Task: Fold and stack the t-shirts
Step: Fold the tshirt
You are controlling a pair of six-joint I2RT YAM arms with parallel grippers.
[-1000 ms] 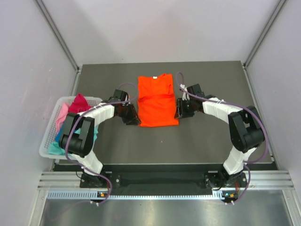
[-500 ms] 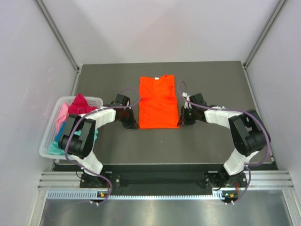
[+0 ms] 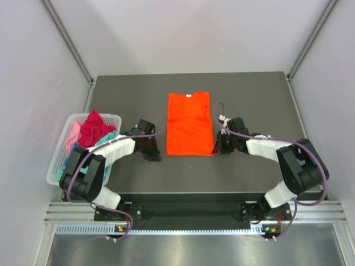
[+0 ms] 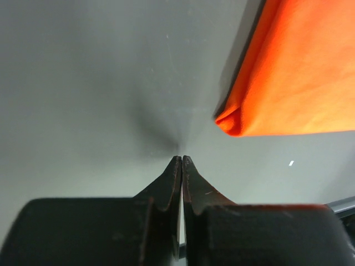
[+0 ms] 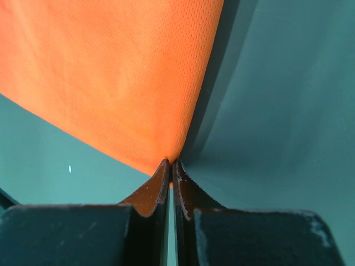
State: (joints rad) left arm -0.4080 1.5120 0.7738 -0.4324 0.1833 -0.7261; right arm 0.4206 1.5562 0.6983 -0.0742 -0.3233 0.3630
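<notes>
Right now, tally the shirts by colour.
orange shirt: 1
magenta shirt: 1
pink shirt: 1
teal shirt: 1
blue shirt: 1
Total: 5 showing; the heap in the basket may hide more.

Your right hand (image 5: 170, 162) has its fingers pressed together, nipping the orange t-shirt (image 5: 111, 72) by its nearest corner, on the table (image 5: 277, 111).
</notes>
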